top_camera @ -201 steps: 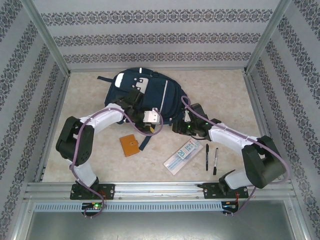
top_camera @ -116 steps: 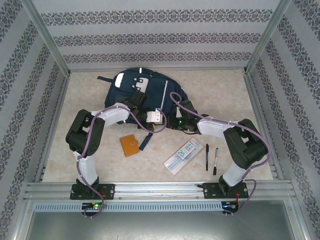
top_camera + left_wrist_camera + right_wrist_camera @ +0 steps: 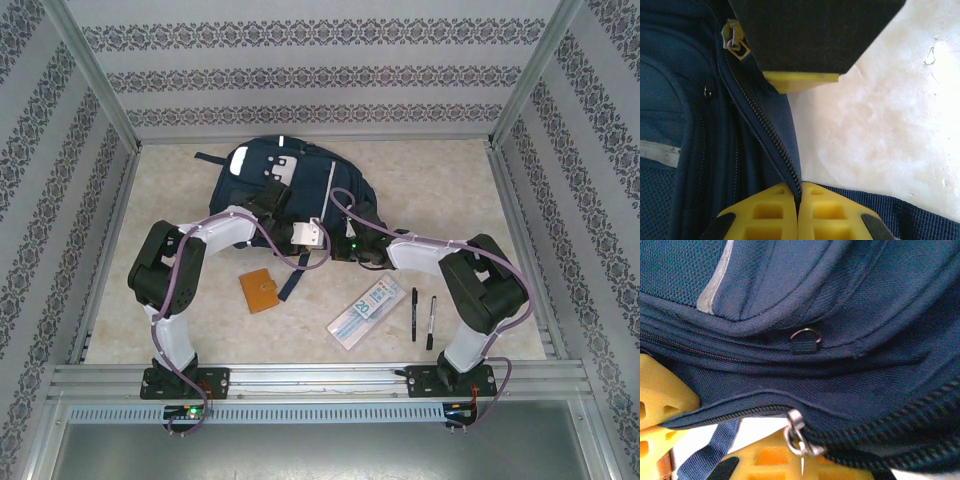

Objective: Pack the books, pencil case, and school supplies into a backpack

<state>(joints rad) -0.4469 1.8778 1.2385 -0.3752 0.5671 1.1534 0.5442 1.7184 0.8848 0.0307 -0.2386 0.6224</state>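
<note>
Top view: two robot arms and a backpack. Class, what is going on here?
Both arms are working at the near edge of the backpack, along its zip. The left gripper is shut on the fabric beside the zip. The right gripper is shut close to a zip pull; what it grips, if anything, is unclear. The notebook, pencil case and two pens lie on the table, not yet packed.
</note>
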